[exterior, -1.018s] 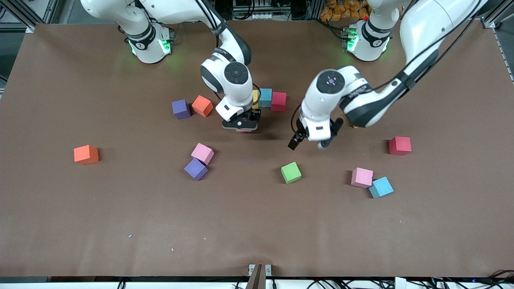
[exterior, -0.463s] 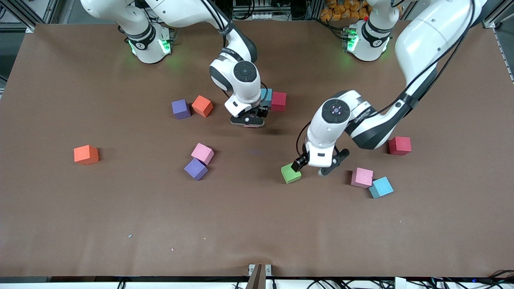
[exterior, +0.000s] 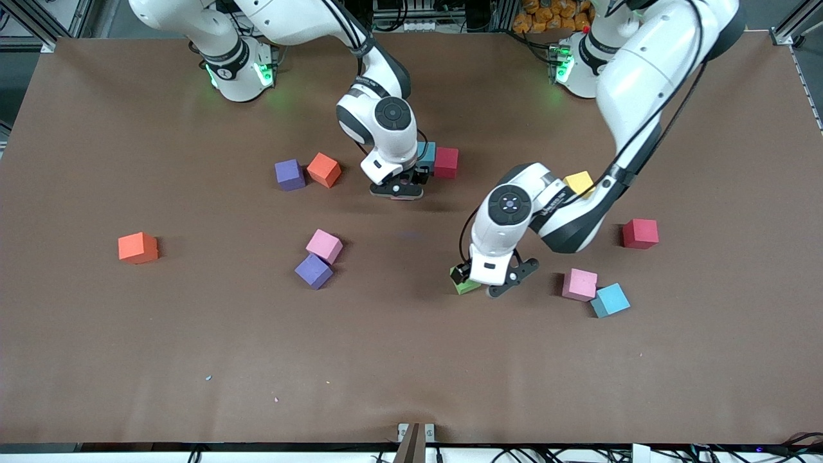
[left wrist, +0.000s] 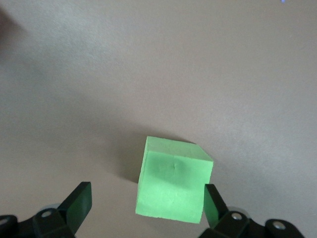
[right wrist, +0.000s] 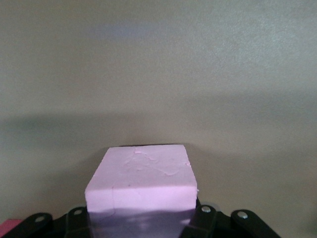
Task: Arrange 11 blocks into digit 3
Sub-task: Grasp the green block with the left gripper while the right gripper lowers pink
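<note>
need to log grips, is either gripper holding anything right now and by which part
The right gripper holds a pink foam cube by two opposite side faces. The left gripper is open above a green foam cube, not gripping it.

Blocks in view, by colour: two orange (exterior: 323, 170), two purple (exterior: 289, 174), three pink (exterior: 323, 245), two red (exterior: 639, 233), two light blue (exterior: 609, 299), one green (left wrist: 173, 186), one yellow (exterior: 579, 183).

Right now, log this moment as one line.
left tool: open, above green block | right tool: shut on pink block, beside light blue block
</note>
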`<action>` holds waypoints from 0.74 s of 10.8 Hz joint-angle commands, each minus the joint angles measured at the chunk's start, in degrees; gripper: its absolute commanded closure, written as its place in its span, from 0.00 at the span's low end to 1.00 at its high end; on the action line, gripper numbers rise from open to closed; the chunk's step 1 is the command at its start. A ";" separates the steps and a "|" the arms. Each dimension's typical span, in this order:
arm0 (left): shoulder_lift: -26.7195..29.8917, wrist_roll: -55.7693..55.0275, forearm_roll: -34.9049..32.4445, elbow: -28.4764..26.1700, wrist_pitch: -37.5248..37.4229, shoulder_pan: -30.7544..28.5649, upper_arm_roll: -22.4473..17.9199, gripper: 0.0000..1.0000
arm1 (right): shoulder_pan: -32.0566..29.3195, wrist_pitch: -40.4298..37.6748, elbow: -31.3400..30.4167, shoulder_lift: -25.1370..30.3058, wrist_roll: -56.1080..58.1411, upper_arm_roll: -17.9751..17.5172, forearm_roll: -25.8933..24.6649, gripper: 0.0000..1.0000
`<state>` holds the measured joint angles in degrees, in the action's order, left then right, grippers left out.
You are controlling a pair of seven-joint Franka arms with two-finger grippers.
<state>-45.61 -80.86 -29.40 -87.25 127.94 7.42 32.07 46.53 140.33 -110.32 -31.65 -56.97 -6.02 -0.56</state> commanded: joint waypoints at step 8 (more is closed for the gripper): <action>-6.41 10.55 1.10 7.97 -1.20 2.25 -1.13 0.00 | 0.14 0.64 -2.62 0.98 -1.39 -1.80 -0.93 1.00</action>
<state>-50.31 -71.96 -29.33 -82.03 127.89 8.39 31.48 46.55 140.44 -111.44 -31.65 -57.07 -7.72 -0.57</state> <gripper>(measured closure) 0.000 0.370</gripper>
